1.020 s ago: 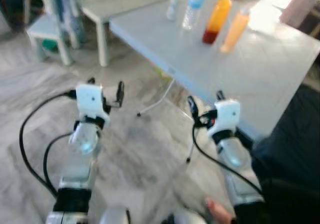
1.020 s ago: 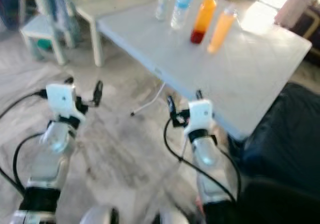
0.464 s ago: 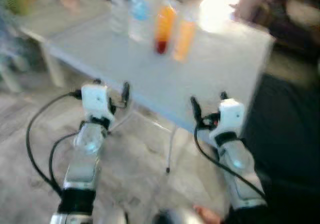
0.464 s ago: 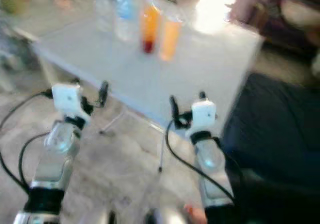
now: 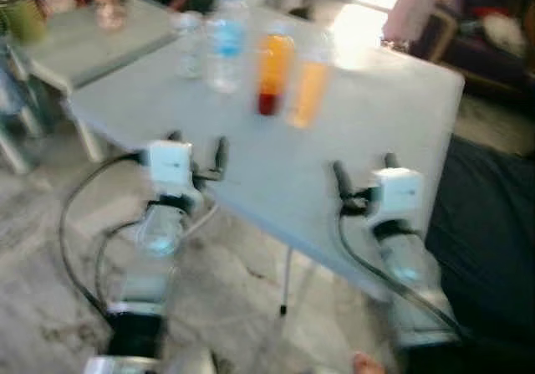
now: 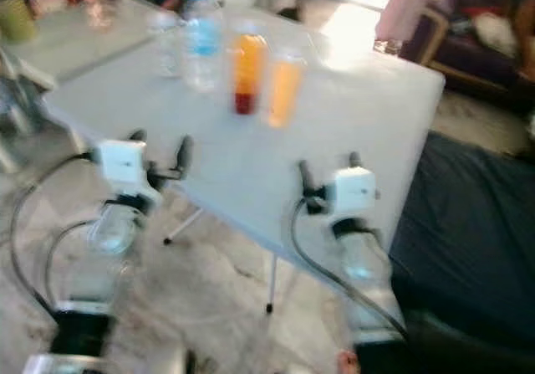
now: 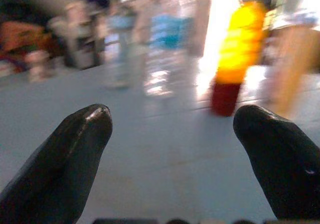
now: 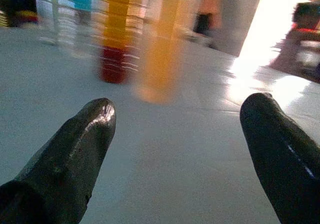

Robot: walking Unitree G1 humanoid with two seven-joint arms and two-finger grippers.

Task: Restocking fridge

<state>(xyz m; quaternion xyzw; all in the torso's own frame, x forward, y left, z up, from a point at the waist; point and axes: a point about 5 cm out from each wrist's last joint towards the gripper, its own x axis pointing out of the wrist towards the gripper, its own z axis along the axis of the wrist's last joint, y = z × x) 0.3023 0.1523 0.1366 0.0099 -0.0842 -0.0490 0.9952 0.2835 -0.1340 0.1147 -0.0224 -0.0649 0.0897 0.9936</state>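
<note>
A grey folding table [image 5: 393, 123] is taking up most of the head view, running from about ten o'clock down to four o'clock, with its near edge crossing just under the two grippers. A dark blue cushioned seat [image 5: 493, 240] is sitting at four o'clock beside the table's right end. A second, smaller pale table [image 5: 92, 43] is standing at ten o'clock, touching or just beside the big one; blurred items are resting on it.

Both silver arms are reaching forward. The left gripper [image 5: 196, 148] is hovering over the table's near edge at about eight o'clock, its two black fingers [image 7: 75, 144] spread wide with nothing between them. The right gripper [image 5: 364, 169] is hovering at about three o'clock over the same edge, its fingers [image 8: 75, 149] also spread wide and empty.

Four bottles are standing upright in a loose row at twelve o'clock on the tabletop, well apart from both grippers. From the left: a small clear bottle [image 5: 191, 46], a water bottle with a blue label [image 5: 226, 43], an orange drink bottle with dark red at its base [image 5: 272, 74], and a paler orange juice bottle [image 5: 308, 89] just beside it. All are looking blurred.
</note>
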